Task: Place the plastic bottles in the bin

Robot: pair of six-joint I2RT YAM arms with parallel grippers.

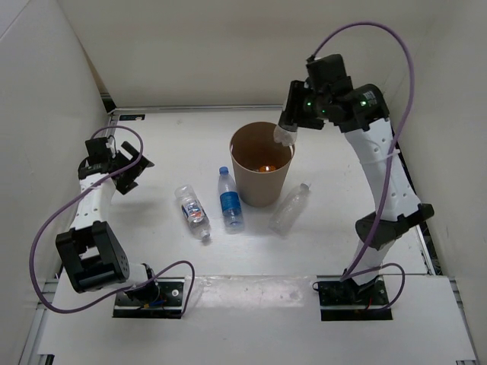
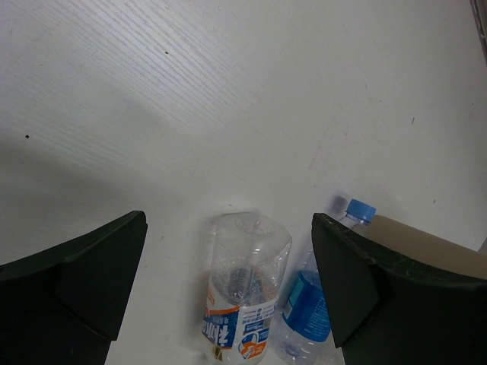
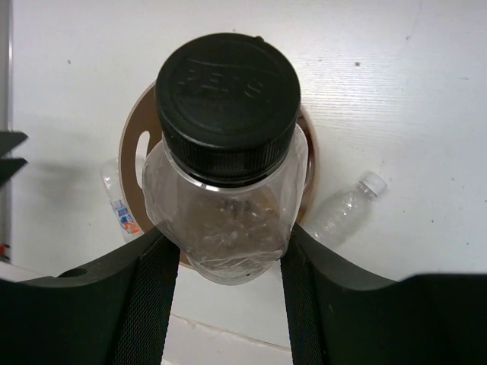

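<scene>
Nearest to us on the white table (image 1: 175, 262), three plastic bottles lie on their sides, none of them in the bin. On the left we have the white-and-blue-labelled bottle (image 1: 192, 211), with its cap pointing towards the near edge. Right next to it lies the blue-labelled bottle (image 1: 230, 199), its blue cap pointing away from us, close against the left side of the bin (image 1: 262, 186). From here we cannot tell whether they touch. Over on the bin's right side the plain unlabelled bottle (image 1: 291, 208) lies at a slant, its cap aimed far and right.

A little further back on the left, the left gripper (image 2: 228, 218) hangs above the table. Its fingers are spread wide with nothing between them. Its own camera looks down past both dark fingers at the two labelled bottles below, well clear of them.

Now the bin itself: tan, round and tapered, standing upright mid-table with its mouth open to us.

And at the far end, here is the action. The right gripper (image 3: 228, 236) is pinching the short black-capped bottle (image 3: 226, 175), one finger on either side of its clear body. It holds the bottle in the air over the bin's mouth, towards the far right of the rim. In the wrist view we see the brown rim ringing the bottle from beneath.
</scene>
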